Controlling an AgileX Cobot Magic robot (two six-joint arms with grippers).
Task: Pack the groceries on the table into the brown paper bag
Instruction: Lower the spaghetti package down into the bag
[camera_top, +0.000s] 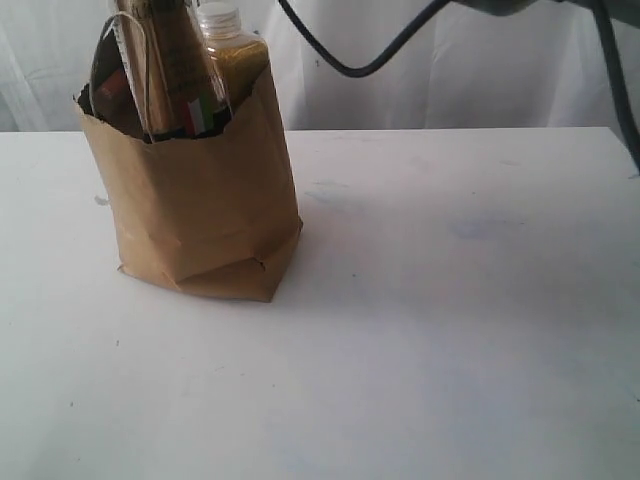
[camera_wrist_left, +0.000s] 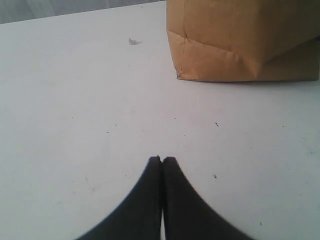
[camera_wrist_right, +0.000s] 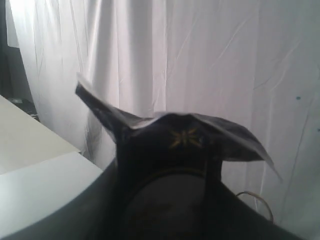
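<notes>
The brown paper bag (camera_top: 205, 200) stands upright at the left of the white table (camera_top: 450, 330). Sticking out of its rim are the yellow-grain bottle (camera_top: 235, 55), the spaghetti packet (camera_top: 170, 70) and a dark item with an orange-red patch (camera_top: 108, 82). In the left wrist view my left gripper (camera_wrist_left: 162, 159) is shut and empty, low over the table, a short way from the bag's base (camera_wrist_left: 240, 45). My right gripper (camera_wrist_right: 165, 170) is raised in front of the curtain, shut on a dark packet (camera_wrist_right: 185, 137) with a flared sealed top and a gold star mark. Neither gripper shows in the exterior view.
A black cable (camera_top: 350, 68) and part of an arm (camera_top: 612, 70) hang above the table's far side. A tiny scrap (camera_wrist_left: 132, 41) lies on the table near the bag. A white curtain (camera_top: 450, 60) closes off the back.
</notes>
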